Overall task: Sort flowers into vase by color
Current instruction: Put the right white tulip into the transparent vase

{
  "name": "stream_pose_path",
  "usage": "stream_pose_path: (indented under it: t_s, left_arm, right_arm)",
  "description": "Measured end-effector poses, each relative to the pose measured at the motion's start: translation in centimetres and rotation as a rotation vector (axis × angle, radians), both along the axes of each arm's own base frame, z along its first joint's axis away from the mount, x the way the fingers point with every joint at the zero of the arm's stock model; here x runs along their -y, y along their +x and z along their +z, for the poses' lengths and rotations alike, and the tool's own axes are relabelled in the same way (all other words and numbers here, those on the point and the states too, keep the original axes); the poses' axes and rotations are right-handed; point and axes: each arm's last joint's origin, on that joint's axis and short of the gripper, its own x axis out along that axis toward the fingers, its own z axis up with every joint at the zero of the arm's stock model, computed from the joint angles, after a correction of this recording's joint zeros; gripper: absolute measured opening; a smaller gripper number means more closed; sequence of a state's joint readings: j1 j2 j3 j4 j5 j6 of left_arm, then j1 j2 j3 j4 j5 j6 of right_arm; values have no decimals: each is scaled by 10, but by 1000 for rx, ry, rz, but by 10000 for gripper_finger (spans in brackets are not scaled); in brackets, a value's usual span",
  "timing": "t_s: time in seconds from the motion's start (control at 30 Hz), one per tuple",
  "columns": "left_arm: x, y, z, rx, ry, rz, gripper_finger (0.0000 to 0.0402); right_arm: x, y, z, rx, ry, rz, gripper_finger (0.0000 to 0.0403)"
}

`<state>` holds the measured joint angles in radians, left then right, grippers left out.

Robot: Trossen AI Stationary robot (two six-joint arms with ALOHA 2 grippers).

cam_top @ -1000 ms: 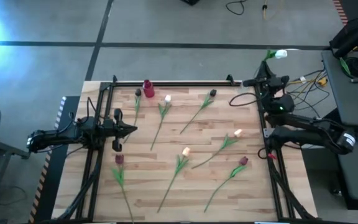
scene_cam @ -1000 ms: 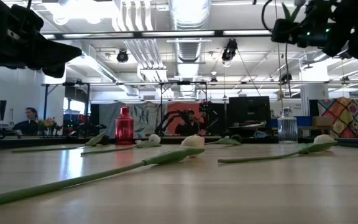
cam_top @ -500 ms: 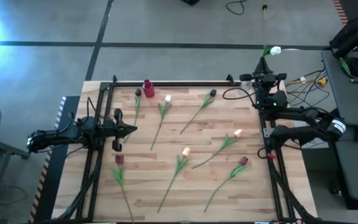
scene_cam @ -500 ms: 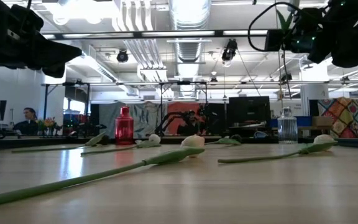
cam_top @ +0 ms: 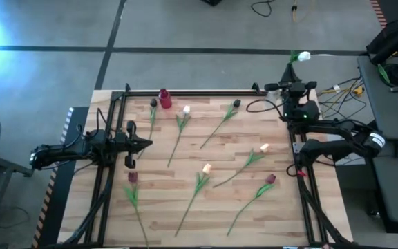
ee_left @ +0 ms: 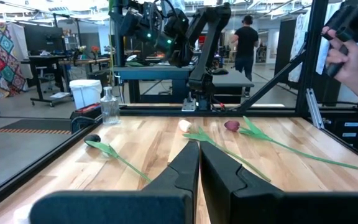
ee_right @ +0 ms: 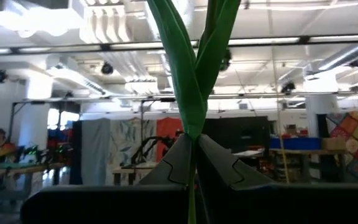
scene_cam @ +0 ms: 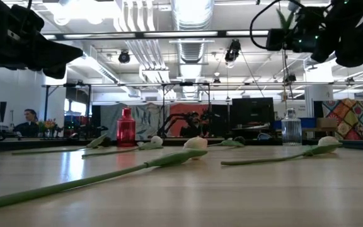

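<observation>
Flowers: we saw seven on the counter (cam_top: 185,214); an eighth, the pale-headed tulip (cam_top: 304,56), stood clamped by its stem in the right hand (cam_top: 291,86) beyond the counter's far right corner. Left hand (cam_top: 148,144) hovered closed, empty.

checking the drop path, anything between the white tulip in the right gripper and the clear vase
Nothing visible blocks it. The right gripper holds the white tulip high past the table's far right corner; the clear vase shows in the low and left wrist views, but its distance is unclear.

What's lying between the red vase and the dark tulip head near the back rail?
In the high view, one pale-headed tulip lies between the red vase and the dark tulip head; the rest is bare wood.
</observation>
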<state>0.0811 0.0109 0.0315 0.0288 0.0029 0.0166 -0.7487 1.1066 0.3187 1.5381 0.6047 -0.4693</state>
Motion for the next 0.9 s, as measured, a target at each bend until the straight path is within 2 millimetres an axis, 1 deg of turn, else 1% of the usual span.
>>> stream_pose_path:
  t_s: [0.1, 0.17, 0.23, 0.33, 0.43, 0.5, 0.6, 0.73, 0.9]
  left_arm:
    - [0, 0, 0, 0, 0, 1, 0]
    - [0, 0, 0, 0, 0, 0, 0]
    - [0, 0, 0, 0, 0, 0, 0]
    - [0, 0, 0, 0, 0, 0, 0]
    - [0, 0, 0, 0, 0, 0, 0]
    - [0, 0, 0, 0, 0, 0, 0]
    - [0, 0, 0, 0, 0, 0, 0]
    - [0, 0, 0, 0, 0, 1, 0]
    - [0, 0, 0, 0, 0, 0, 0]
  right_arm:
    - [4, 13, -7, -72, 40, 140, 10]
    - [10, 24, -6, -110, 86, 199, 9]
    - [18, 35, 0, -171, 126, 229, 9]
    - [25, 48, 15, -248, 144, 198, 9]
    - [26, 47, 31, -207, 115, 33, 9]
    - [25, 43, 32, -156, 88, -12, 9]
    - [26, 40, 26, -114, 66, -46, 9]
    - [35, 40, 12, -128, 75, -113, 9]
    - [44, 40, 3, -132, 67, -149, 9]
